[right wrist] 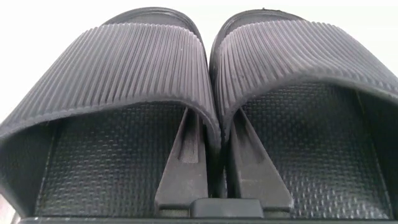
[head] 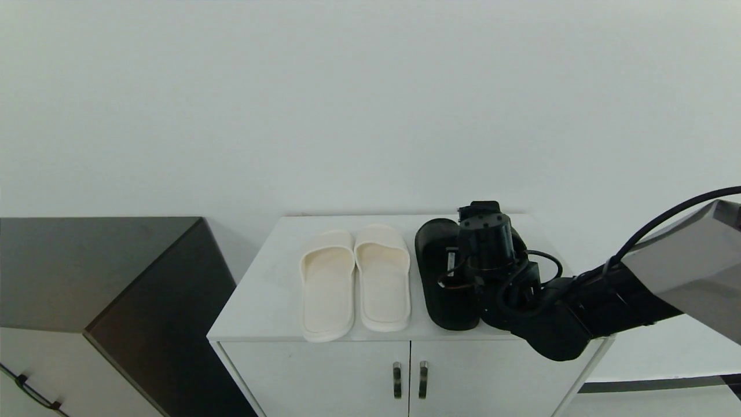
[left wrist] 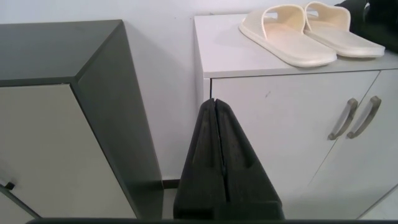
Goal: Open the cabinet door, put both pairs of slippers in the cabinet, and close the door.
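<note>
Black slippers [head: 443, 278]; right end effector [right wrist: 213, 124] (pointing forward) clasps inner straps.

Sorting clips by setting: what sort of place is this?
Likely a home entryway mock-up: white two-door cabinet against a bare wall, cream slippers and black slippers on top.

Bright, even light, soft shadows under the white slippers [head: 354, 281], wall [right wrist: 37, 25] washed out behind the black slippers [right wrist: 143, 68]
</note>
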